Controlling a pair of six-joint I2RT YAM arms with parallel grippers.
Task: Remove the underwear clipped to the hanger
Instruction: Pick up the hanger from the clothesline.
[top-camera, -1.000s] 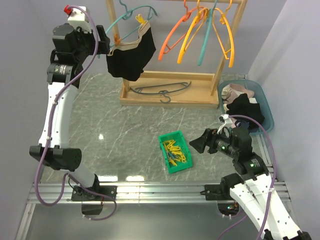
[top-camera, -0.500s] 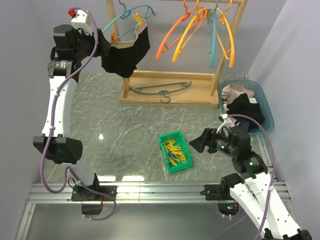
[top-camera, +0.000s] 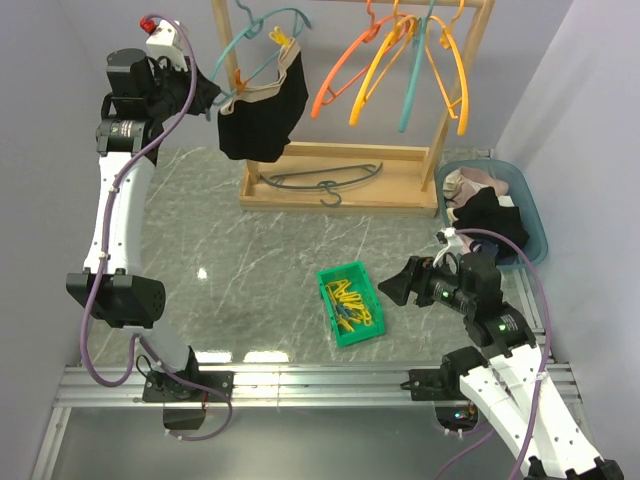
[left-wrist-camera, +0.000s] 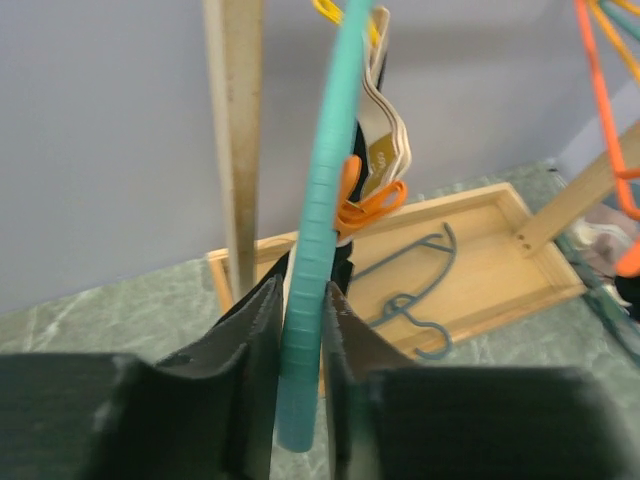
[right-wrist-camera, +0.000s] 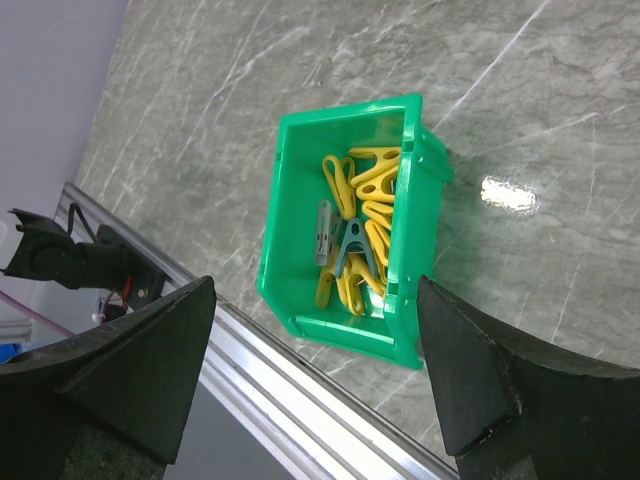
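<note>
The left gripper (left-wrist-camera: 302, 300) clamps both sides of the teal hanger (left-wrist-camera: 325, 170). Just beyond, an orange peg (left-wrist-camera: 368, 203) clips the underwear (left-wrist-camera: 388, 130) by its beige waistband. A wooden post (left-wrist-camera: 235, 150) stands left.

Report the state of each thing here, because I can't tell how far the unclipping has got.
teal plastic hanger: gripped at one end
black underwear with beige waistband: hanging, clipped to teal plastic hanger
left gripper: shut on hanger
right gripper: open, above bin
green plastic bin: holds loose plastic pegs
blue plastic basket: holds cloth garments
</note>
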